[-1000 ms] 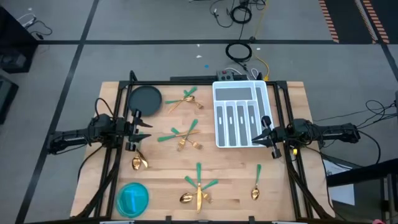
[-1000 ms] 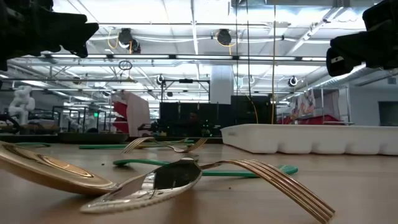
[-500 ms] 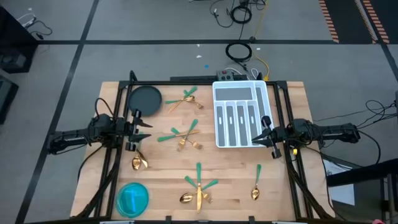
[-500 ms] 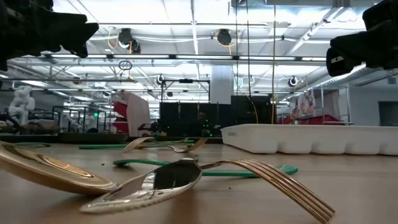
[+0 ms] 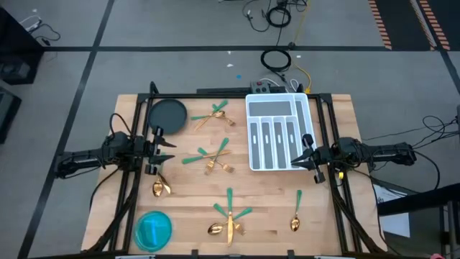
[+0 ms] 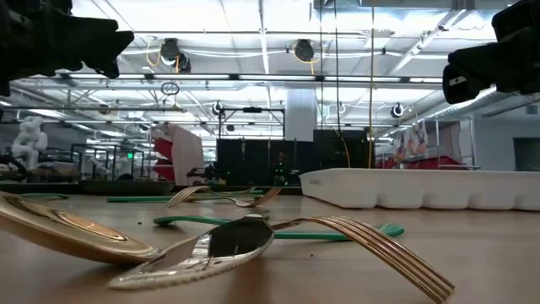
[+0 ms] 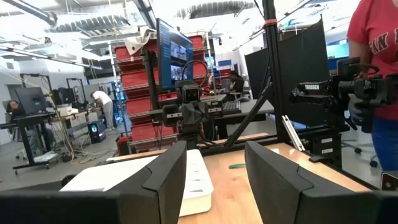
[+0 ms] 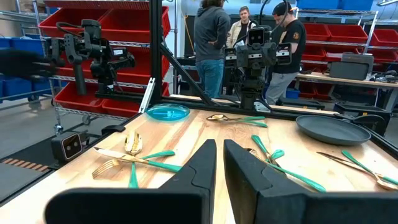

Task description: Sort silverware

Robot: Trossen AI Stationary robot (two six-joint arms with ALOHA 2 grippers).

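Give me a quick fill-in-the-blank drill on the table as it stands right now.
1. The white tray holds ____ silverware.
2. The dark round plate sits nearest the ____ gripper.
3. The right gripper has its fingers ____.
4. The blue dish lies at the table's near-____ corner.

Missing: no; left; shut; left

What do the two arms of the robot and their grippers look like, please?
Both arms are slim and black, built of jointed segments, with thin black cables along them. The left gripper and the right gripper each end in two dark, matte, wedge-shaped fingers. White "TROSSEN" lettering marks another arm in the left wrist view.
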